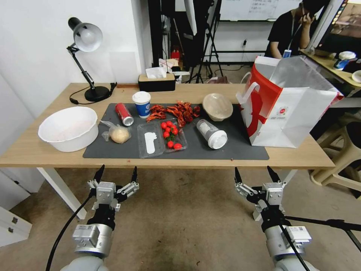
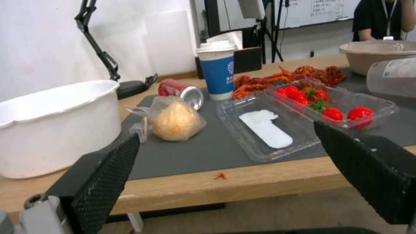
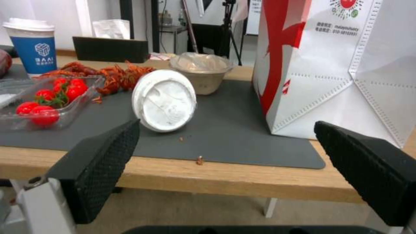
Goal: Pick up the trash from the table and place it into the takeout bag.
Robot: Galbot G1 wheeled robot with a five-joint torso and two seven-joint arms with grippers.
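Nothing looks bagged yet: red soda can [image 1: 123, 113], paper cup [image 1: 142, 104], clear cup [image 1: 211, 133], lidded bowl [image 1: 217, 106] and bagged bun [image 1: 118, 133] lie on the table [image 1: 45, 150]; takeout bag [image 1: 285, 109] stands right; left gripper [image 1: 116, 175] and right gripper [image 1: 255, 175] hover below the edge, jaws wide, empty.

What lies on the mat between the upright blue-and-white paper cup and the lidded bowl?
In the head view, a pile of red crayfish lies on the dark grey mat between the paper cup and the lidded bowl.
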